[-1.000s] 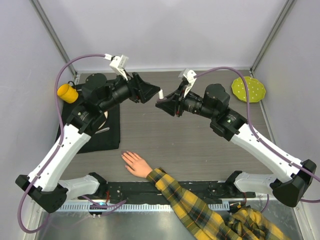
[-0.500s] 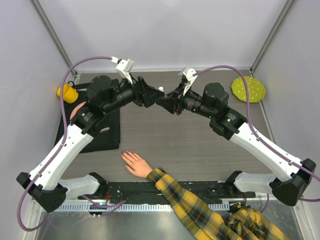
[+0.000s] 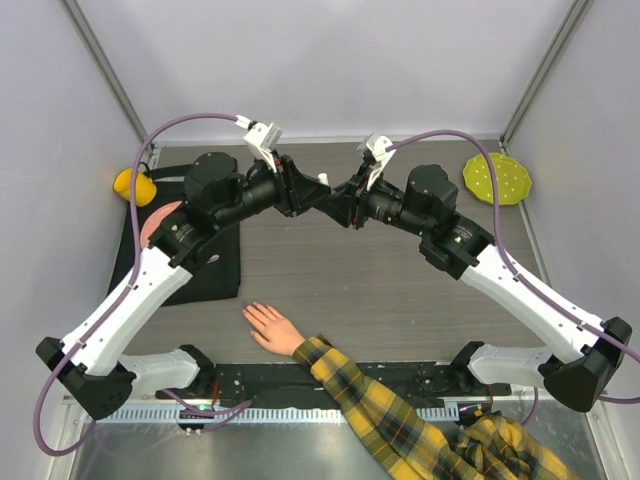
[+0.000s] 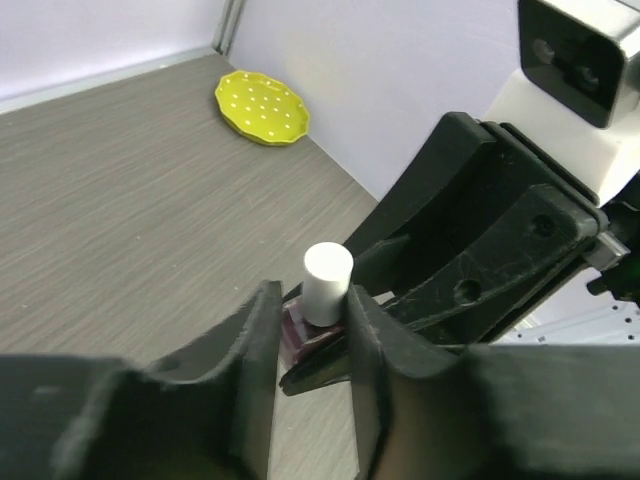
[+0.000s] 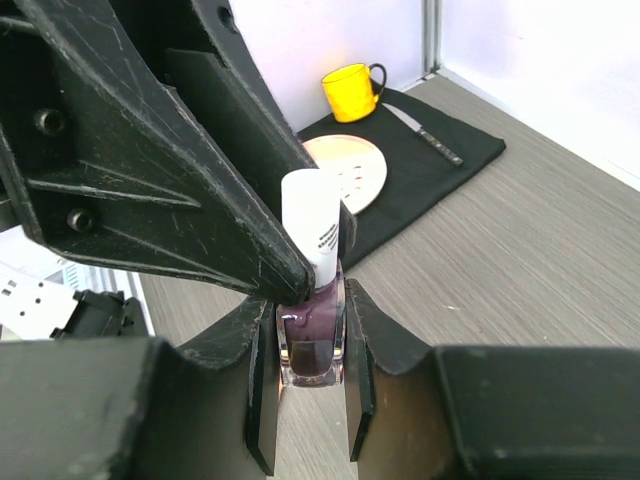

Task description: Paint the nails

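The painting itself has not begun. The nails [image 3: 249, 311] are too small to make out, and the hand [image 3: 268, 326] lies flat on the table, well away from both sets of jaws, toward the arm bases. No brush is out. This looks like the uncapping step, so opening the bottle, carrying the brush to the hand and coating all five nails are left.

The right gripper [image 5: 310, 308] has its jaws clamped on the bottle [image 5: 310, 348], which stands upright between them with dark purple polish inside. The white cap [image 5: 312, 225] is on and sticks up above those jaws. The left gripper [image 4: 312, 305] straddles the cap at its fingertips; I cannot tell whether its jaws are pressing it. Beyond the jaws sits a yellow mug [image 5: 350, 90], its contents hidden.
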`<state>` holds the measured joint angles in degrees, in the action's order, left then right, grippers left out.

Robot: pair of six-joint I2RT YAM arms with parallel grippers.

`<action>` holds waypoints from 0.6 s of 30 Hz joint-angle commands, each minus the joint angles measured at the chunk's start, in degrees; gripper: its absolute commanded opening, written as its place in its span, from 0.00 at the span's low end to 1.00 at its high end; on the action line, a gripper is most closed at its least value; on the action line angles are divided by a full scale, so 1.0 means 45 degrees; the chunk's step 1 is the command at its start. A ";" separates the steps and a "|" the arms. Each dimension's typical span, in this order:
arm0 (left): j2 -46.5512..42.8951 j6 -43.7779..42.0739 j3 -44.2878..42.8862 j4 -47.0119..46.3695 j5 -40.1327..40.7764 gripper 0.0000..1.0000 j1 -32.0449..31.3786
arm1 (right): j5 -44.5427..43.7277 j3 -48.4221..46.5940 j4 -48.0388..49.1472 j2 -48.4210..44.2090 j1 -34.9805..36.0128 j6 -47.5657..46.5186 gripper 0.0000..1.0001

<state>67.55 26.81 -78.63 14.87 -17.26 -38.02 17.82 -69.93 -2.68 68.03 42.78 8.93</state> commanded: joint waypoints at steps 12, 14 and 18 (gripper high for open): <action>-0.0168 0.3990 0.2607 -0.8473 -1.0984 0.00 0.1281 | 1.0843 0.1458 1.3866 0.0213 0.0082 0.9981 0.01; -0.0147 0.4763 0.2824 -0.9959 -1.1184 0.00 0.1281 | 1.0825 0.1439 1.5062 0.0487 0.0082 1.0747 0.01; -0.0284 0.3020 0.2047 -0.7418 -1.0700 0.00 0.1300 | 1.0766 0.1323 1.3628 0.0566 -0.0015 0.9470 0.01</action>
<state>63.90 44.40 -68.31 -21.91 -61.98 -31.81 60.31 -61.78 46.26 71.42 40.73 45.52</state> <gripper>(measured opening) 0.083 0.298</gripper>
